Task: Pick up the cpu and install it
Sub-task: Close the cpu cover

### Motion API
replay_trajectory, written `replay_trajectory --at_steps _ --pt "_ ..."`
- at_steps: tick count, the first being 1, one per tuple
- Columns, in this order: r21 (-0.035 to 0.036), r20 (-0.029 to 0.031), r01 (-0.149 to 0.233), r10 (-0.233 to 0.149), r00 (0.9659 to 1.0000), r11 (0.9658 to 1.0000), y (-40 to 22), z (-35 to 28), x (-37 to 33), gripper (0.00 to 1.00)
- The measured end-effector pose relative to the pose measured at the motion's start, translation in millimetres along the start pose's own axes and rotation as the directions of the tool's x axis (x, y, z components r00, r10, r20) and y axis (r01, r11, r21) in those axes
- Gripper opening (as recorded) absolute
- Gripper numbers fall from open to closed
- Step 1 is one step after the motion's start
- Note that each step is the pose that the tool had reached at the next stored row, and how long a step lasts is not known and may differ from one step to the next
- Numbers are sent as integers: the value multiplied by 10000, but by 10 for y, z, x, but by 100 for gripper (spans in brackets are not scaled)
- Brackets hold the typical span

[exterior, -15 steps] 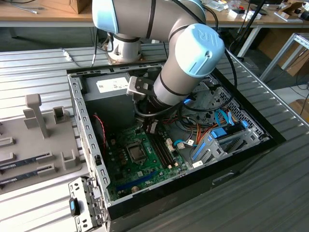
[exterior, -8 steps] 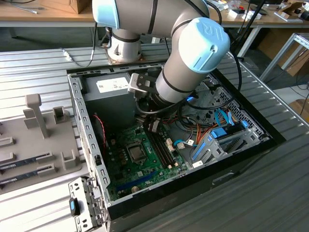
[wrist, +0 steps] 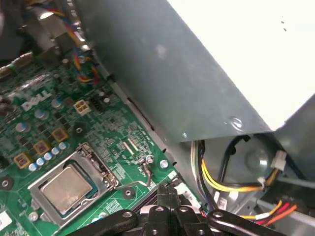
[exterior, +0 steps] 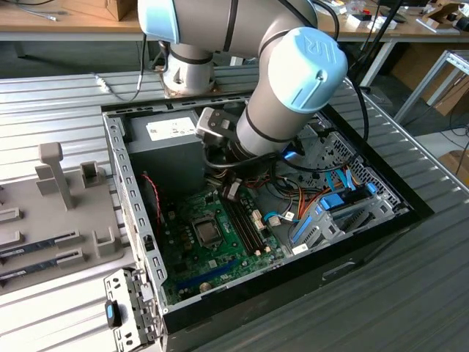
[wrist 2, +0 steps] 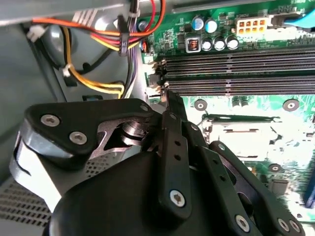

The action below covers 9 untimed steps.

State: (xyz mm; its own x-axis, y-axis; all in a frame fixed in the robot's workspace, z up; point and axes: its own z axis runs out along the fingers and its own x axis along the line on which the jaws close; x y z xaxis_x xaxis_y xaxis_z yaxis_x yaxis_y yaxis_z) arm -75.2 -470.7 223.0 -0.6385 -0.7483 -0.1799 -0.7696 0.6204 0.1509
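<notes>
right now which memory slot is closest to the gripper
The memory slot bordering the cpu socket; the gripper hovers at its end, the other slots lie farther off.

cpu [wrist: 65, 189]: dull brushed metal top | socket frame [wrist: 101, 164]: bright metal | motherboard [wrist: 118, 132]: glossy green board | power-supply box [wrist: 162, 73]: matt grey sheet metal | gripper [wrist 2: 167, 123]: matt black, screwed links | surface [exterior: 58, 95]: ribbed grey metal

Cpu [wrist: 66, 188] in socket [wrist: 74, 184] on motherboard [exterior: 212, 242]; memory slots [exterior: 245, 224] beside, exterior view's right.
</notes>
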Motion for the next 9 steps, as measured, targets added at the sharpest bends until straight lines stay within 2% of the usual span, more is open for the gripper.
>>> replay_trajectory --at_steps 3,5,9 --pt "104 91 -576 575 9983 9983 -1 8 2 11" --pt "169 155 -954 951 9953 9953 -2 14 3 11" --pt "318 318 -1863 1853 9822 9820 -4 26 5 11"
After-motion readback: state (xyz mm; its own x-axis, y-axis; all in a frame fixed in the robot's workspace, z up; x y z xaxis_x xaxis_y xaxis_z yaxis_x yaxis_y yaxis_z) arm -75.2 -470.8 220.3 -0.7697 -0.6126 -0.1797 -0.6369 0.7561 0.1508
